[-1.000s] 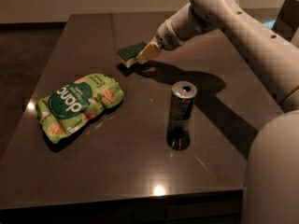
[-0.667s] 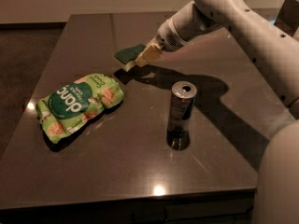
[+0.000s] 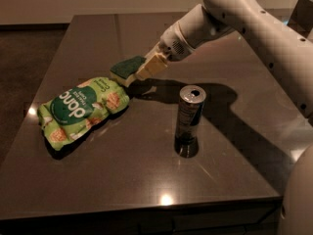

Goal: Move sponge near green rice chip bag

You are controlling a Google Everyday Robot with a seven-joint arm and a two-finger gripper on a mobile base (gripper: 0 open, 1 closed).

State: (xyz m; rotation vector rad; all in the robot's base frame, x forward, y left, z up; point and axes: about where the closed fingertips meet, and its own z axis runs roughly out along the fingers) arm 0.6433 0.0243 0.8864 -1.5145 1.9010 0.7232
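Observation:
The sponge [image 3: 126, 67], dark green on top with pale yellow foam below, is a little above the table just beyond the upper right end of the green rice chip bag [image 3: 80, 110]. The bag lies flat on the left half of the table, with its dark green round logo facing up. My gripper [image 3: 146, 68] reaches in from the upper right and is opening at the sponge's right end. The sponge and the bag are very close; I cannot tell whether they touch.
A tall dark drink can [image 3: 189, 120] stands upright right of the bag, below my arm. The dark table [image 3: 146, 180] has its front edge near the bottom and its left edge by the bag. My white arm [image 3: 254, 28] crosses the upper right.
My gripper has carried the sponge down and to the left, closer to the bag's upper right end. The bag and the can have not moved.

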